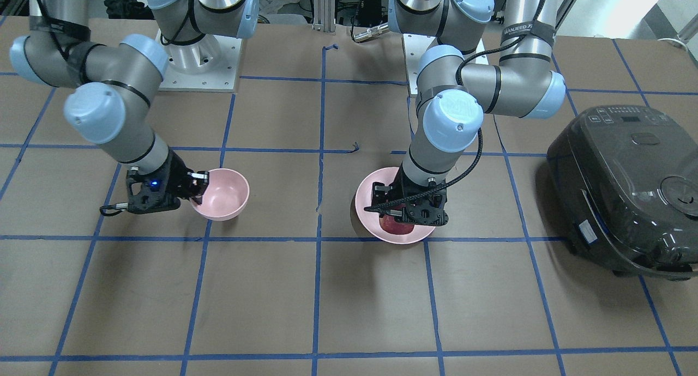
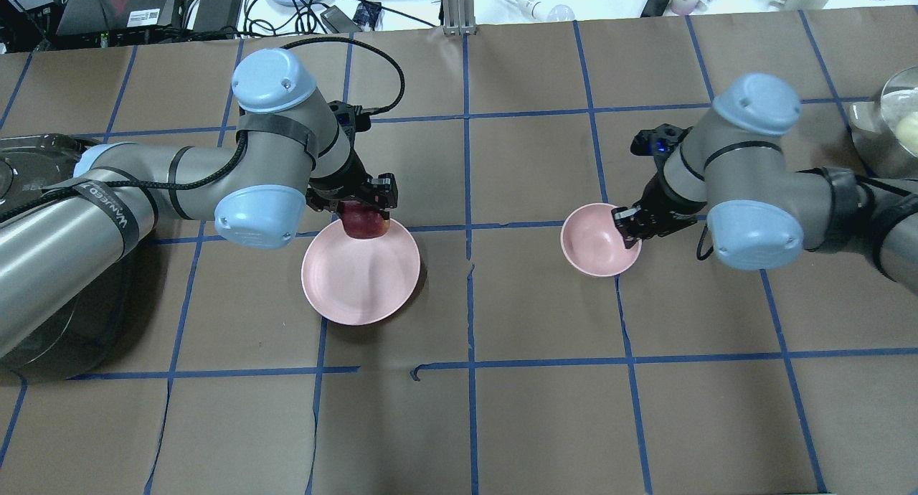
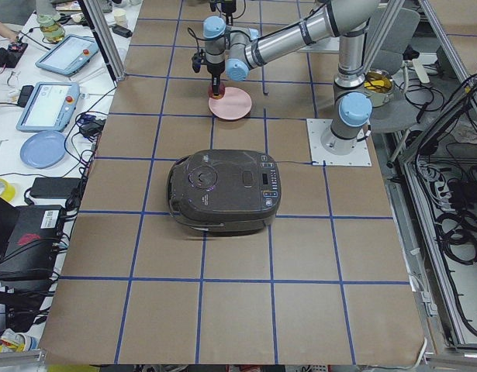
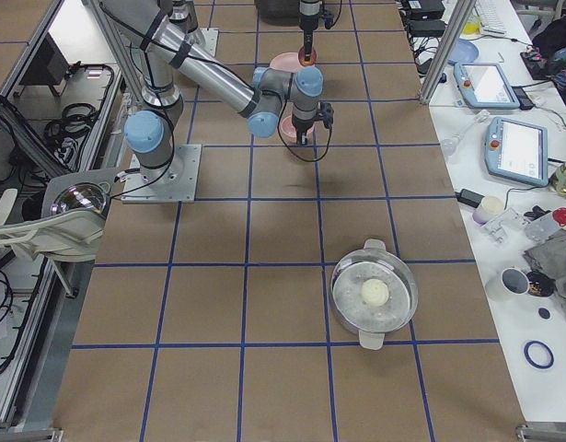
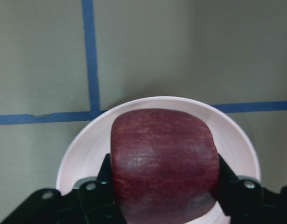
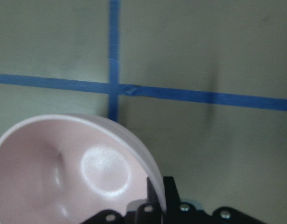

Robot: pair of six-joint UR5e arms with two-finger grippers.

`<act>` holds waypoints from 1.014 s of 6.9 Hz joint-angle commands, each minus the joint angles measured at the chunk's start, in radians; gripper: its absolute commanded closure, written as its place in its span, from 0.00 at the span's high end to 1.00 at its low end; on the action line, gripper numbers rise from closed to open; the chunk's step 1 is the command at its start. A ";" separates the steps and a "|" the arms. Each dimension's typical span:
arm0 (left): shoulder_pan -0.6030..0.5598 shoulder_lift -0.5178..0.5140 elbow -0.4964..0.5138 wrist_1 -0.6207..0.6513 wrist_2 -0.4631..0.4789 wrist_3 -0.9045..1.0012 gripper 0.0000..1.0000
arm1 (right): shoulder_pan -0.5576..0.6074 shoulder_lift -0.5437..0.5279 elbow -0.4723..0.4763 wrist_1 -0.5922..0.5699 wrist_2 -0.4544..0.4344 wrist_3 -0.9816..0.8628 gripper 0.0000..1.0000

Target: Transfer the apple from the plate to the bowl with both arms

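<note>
and here's the left hand [image 2: 367,206], straight down over the plate [image 2: 358,280], fingers pressed onto the two sides of the apple [image 2: 366,226]. the left wrist camera shows it well: the dark red apple [image 5: 164,163] fills the gap between the black fingers [image 5: 94,196], with the pale pink plate [image 5: 82,149] spread out underneath. from overhead the apple sits over the plate's far edge, the side away from the robot. whether it rests on the plate or hangs just clear of it, i cannot tell.

over to the other side, where the right hand [image 2: 628,222] is at the bowl [image 2: 595,244], tilted in from the side. it is pinching the rim, one finger inside and one outside, and the right wrist camera shows that rim [image 6: 143,154] running into the fingers [image 6: 170,191]. the bowl is held just off the bench [image 2: 545,423] with nothing in it.

plate and bowl are well apart, with a long blue tape line [image 2: 466,158] running between them. from the front view the plate [image 1: 368,201] is right of centre and the bowl [image 1: 226,193] left of it.

a dark cooker [image 1: 627,190] sits on the bench beyond the left arm, out past the plate. at the bench's other end, well away from the bowl, a metal pot [image 4: 375,295] with a glass lid.
</note>
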 commanded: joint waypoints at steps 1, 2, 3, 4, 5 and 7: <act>-0.078 0.024 0.005 -0.002 -0.015 -0.120 0.00 | 0.129 0.027 0.005 -0.003 0.013 0.117 0.00; -0.094 0.017 0.011 0.007 -0.016 -0.137 0.00 | 0.150 0.051 0.004 -0.007 0.000 0.137 0.00; -0.106 0.016 0.012 0.011 -0.059 -0.172 0.00 | 0.151 0.053 -0.002 -0.010 -0.004 0.129 0.97; -0.115 0.018 0.012 0.014 -0.093 -0.215 0.00 | 0.147 0.041 -0.018 -0.011 -0.005 0.128 1.00; -0.140 0.018 0.015 0.014 -0.093 -0.237 0.00 | 0.146 0.017 -0.085 0.018 -0.072 0.137 1.00; -0.177 -0.008 0.072 0.012 -0.156 -0.376 0.00 | 0.140 -0.083 -0.241 0.230 -0.125 0.138 1.00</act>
